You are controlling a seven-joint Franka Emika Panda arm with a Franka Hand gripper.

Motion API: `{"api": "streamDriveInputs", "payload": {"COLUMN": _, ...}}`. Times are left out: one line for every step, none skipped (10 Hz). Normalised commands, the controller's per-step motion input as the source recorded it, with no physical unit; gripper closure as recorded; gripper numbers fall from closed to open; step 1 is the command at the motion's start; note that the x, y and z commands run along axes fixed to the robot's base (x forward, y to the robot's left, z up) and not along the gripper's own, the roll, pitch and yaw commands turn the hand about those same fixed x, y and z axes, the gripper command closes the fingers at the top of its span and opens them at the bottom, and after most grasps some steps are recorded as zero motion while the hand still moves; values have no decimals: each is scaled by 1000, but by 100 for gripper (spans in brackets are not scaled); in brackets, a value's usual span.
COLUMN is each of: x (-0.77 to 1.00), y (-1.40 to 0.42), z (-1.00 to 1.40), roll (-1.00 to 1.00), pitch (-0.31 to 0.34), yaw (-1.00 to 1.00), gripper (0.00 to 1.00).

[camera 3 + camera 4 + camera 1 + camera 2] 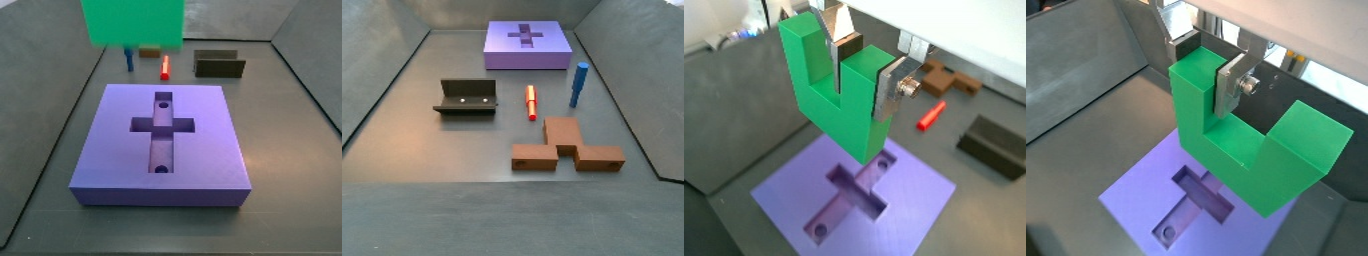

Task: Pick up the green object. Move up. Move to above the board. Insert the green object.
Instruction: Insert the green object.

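Note:
My gripper (pixel 861 75) is shut on one prong of the green object (pixel 834 95), a bright green U-shaped block, and holds it in the air with its base down. Both wrist views show this grip (pixel 1207 70), with the green object (pixel 1247 150) hanging over the board (pixel 914 192). The board is a thick purple slab with a cross-shaped recess and two small round holes. In a side view the green object (pixel 132 22) hangs above the board's (pixel 201 140) far end; the fingers are cut off by the frame edge. The board (pixel 505 55) also shows in a side view without gripper or green object.
A red peg (pixel 531 101), a blue peg (pixel 579 84), a brown block (pixel 565 150) and the dark fixture (pixel 466 97) lie on the grey floor beyond the board. They also show in a side view: red peg (pixel 164 67), fixture (pixel 221 65). Grey walls enclose the floor.

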Motion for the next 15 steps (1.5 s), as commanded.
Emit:
{"api": "streamDriveInputs", "payload": {"x": 120, "y": 0, "z": -829, "roll": 234, "pitch": -71, "yaw": -9, "gripper": 100}}
{"api": "streamDriveInputs", "payload": {"x": 257, "y": 0, "z": -809, "roll": 200, "pitch": -80, "yaw": 0, "gripper": 100}}
{"api": "streamDriveInputs", "payload": {"x": 37, "y": 63, "z": -866, "roll": 126, "pitch": -121, "yaw": 271, "gripper": 100}}
{"api": "streamDriveInputs", "payload": {"x": 0, "y": 31, "z": -694, "roll": 0, "pitch": -190, "yaw": 526, "gripper": 100}}
{"api": "streamDriveInputs", "payload": {"x": 0, "y": 0, "z": -680, "roll": -1, "pitch": -151, "yaw": 420, "gripper": 100}}
{"api": "streamDriveInputs", "payload": {"x": 0, "y": -3, "z": -629, "roll": -56, "pitch": -117, "yaw": 0, "gripper": 100}}
{"api": "streamDriveInputs", "payload": {"x": 189, "y": -29, "z": -546, "roll": -86, "pitch": -69, "yaw": -143, "gripper": 100}}
{"api": "streamDriveInputs", "payload": {"x": 397, "y": 0, "z": -417, "roll": 0, "pitch": 0, "yaw": -451, "gripper": 100}}
{"api": "streamDriveInputs", "payload": {"x": 291, "y": 0, "z": -300, "roll": 103, "pitch": 0, "yaw": -731, "gripper": 100}}
{"api": "streamDriveInputs", "payload": {"x": 171, "y": 14, "z": -223, "roll": 50, "pitch": 0, "yaw": -346, "gripper": 100}}
{"api": "streamDriveInputs", "payload": {"x": 111, "y": 0, "z": -160, "roll": 1, "pitch": 0, "yaw": 0, "gripper": 100}}
{"api": "streamDriveInputs", "payload": {"x": 123, "y": 0, "z": -97, "roll": 36, "pitch": 0, "yaw": 83, "gripper": 100}}
{"api": "streamDriveInputs", "payload": {"x": 34, "y": -23, "z": -169, "roll": 83, "pitch": -10, "yaw": 283, "gripper": 100}}
{"api": "streamDriveInputs", "payload": {"x": 49, "y": -80, "z": -169, "roll": 60, "pitch": -31, "yaw": 389, "gripper": 100}}
{"api": "streamDriveInputs", "payload": {"x": 123, "y": -91, "z": -191, "roll": 10, "pitch": -14, "yaw": 340, "gripper": 100}}
